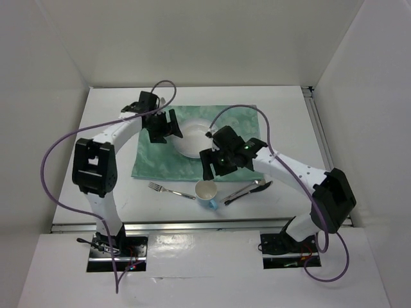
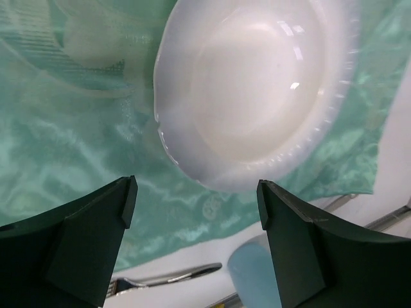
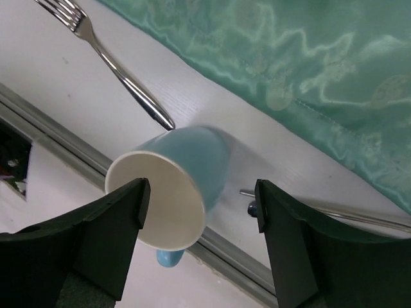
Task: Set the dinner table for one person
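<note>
Dinner table (image 1: pixel 282 115): large white rectangular top, flat and level, far wider than anything on it. Surface matte, faint fine grain visible from right wrist. Metal rails along near edge and right edge; left edge not clear. Table lies below both hands: middle part under left gripper (image 1: pixel 166 131), near part under right gripper (image 1: pixel 215 170). From right wrist, near rail runs slantwise below that gripper, toward arm bases.
</note>
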### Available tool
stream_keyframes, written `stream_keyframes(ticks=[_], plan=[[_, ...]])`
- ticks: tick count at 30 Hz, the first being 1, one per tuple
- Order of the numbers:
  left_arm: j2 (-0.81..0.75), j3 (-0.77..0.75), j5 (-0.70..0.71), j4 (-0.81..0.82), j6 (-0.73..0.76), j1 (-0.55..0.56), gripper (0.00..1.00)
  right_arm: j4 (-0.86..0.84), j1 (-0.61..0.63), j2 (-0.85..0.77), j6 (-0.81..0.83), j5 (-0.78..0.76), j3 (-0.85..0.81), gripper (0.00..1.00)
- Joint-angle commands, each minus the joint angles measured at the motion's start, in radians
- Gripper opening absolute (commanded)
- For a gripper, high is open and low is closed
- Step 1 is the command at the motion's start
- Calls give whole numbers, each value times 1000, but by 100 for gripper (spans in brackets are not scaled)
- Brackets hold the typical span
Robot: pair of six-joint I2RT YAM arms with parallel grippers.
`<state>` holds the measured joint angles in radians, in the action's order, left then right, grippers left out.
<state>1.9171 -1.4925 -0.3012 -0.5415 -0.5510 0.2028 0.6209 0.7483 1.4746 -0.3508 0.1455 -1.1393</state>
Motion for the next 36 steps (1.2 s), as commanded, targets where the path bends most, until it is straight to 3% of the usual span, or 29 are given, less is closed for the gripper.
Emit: stream_keyframes(ticks=[1,6,11,12,16,20,26,36], plan=[[-151,-54,42,-54,34,-40,94,33,48,55,-8,-41,4,76],[-269,-72,14,-89,43,-115,92,33,92,95,-30,-77,16,59],[-369,-72,-6,-101,52,-161,91,43,102,83,-51,-127,-14,18],[-378,-63,-6,-113,52,-161,91,72,102,72,-60,-148,-36,2],[-431,-49,-6,-124,52,-172,91,161,92,52,-71,-291,-184,0],[-492,9,13,-133,34,-172,90,230,-62,85,-59,-349,-359,0],[-578,190,141,-153,-59,-85,88,229,-309,277,-40,-357,-650,0],[-655,411,277,-164,-202,67,86,276,-510,674,-22,-319,-1100,0]])
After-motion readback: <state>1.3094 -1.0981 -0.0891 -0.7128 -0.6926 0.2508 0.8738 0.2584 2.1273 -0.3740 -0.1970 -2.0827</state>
